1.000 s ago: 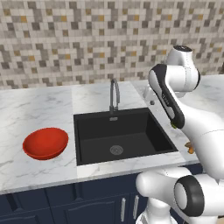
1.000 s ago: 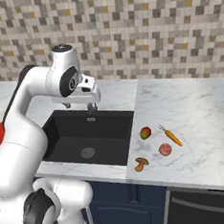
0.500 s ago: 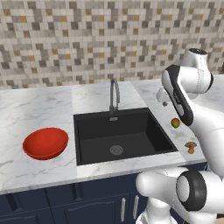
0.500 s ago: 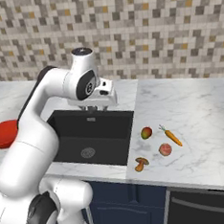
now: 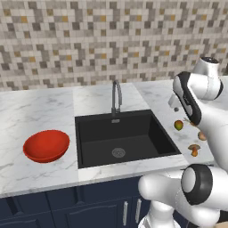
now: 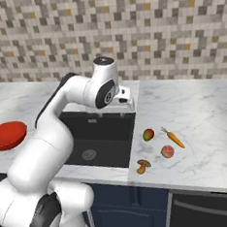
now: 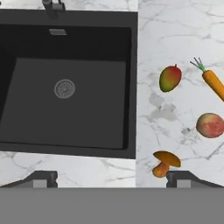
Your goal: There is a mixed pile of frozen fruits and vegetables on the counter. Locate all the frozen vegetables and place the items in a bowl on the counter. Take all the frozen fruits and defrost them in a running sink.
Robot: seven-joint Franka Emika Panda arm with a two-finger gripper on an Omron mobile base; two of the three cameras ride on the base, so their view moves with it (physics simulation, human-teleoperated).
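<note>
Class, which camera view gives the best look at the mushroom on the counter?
The hand view: the mushroom is large, its brown cap and stem distinct. The right base view shows it small near the counter edge; the left base view shows it tiny beside the arm.

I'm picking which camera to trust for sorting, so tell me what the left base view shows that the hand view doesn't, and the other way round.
Left base view alone: the red bowl on the counter left of the sink, the whole tap, the tiled wall and the blue cabinets.

Hand view alone: a clear look at the carrot with its green top, and the open end effector over the sink's front rim.

Both: sink and drain, marble counter, mango, peach, mushroom, all lying apart right of the sink.
</note>
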